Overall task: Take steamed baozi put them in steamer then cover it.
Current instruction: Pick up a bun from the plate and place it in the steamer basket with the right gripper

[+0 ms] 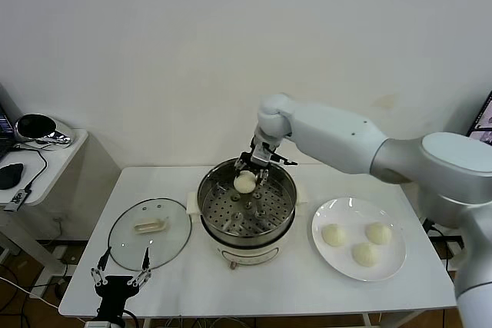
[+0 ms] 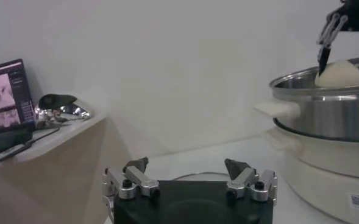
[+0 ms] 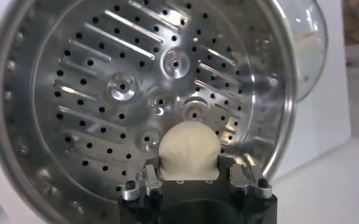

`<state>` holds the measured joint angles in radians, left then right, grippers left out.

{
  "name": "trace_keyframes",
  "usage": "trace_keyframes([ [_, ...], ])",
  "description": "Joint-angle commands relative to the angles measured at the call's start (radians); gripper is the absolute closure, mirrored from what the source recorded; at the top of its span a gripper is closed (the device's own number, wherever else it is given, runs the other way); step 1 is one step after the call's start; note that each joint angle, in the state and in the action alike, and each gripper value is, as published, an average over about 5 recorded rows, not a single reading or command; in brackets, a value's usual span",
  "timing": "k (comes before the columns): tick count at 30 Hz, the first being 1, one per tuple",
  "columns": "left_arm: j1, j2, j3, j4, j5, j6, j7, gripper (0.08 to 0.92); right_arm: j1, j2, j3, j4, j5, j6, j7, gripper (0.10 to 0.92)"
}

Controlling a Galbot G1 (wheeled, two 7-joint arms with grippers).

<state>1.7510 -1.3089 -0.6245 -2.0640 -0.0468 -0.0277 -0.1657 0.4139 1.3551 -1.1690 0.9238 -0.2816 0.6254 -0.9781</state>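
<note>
My right gripper [image 1: 247, 174] hangs inside the far part of the steamer [image 1: 202, 203], shut on one cream-white baozi [image 1: 244, 183]. In the right wrist view that baozi [image 3: 188, 148] sits between the fingers of the right gripper [image 3: 189, 163], just above the perforated tray [image 3: 106, 91]. Three more baozi [image 1: 364, 253] lie on the white plate [image 1: 319, 247] to the right. The glass cover [image 1: 123, 243] lies flat on the table left of the steamer. My left gripper [image 1: 121, 270] waits open at the table's front left edge, nothing between its fingers [image 2: 235, 167].
A side table [image 1: 54, 160] with a mouse, cables and a shiny object stands to the left, apart from the white work table [image 1: 269, 289]. The wall is close behind the steamer.
</note>
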Motion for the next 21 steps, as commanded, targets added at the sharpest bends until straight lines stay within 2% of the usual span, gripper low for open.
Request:
trace_keyframes([
  [1, -0.001, 0.000, 0.000, 0.002, 0.000, -0.001, 0.000, 0.177, -0.040, 0.063, 0.028, -0.098, -0.208, 0.125, 0.050, 0.440],
  [4, -0.003, -0.001, 0.001, 0.003, 0.000, -0.001, 0.001, 0.177, -0.042, 0.068, 0.030, -0.103, -0.211, 0.134, 0.057, 0.426],
  [7, -0.003, -0.001, 0.001, 0.002, 0.000, -0.002, 0.001, 0.177, -0.042, 0.069, 0.027, -0.103, -0.204, 0.143, 0.072, 0.367],
  [9, -0.003, -0.001, 0.001, 0.002, 0.000, -0.002, 0.001, 0.177, -0.035, 0.063, 0.026, -0.095, -0.187, 0.143, 0.075, 0.300],
  [13, -0.002, -0.002, 0.001, 0.000, 0.000, -0.001, 0.001, 0.177, 0.019, 0.021, 0.000, -0.029, -0.036, 0.078, 0.036, 0.224],
  [16, 0.001, -0.001, 0.000, -0.008, 0.000, 0.001, 0.001, 0.177, 0.097, -0.050, -0.038, 0.090, 0.160, -0.075, -0.029, 0.205],
  [21, 0.004, 0.006, -0.005, -0.025, -0.007, 0.007, 0.003, 0.177, 0.255, -0.247, -0.129, 0.364, 0.427, -0.473, -0.096, 0.203],
])
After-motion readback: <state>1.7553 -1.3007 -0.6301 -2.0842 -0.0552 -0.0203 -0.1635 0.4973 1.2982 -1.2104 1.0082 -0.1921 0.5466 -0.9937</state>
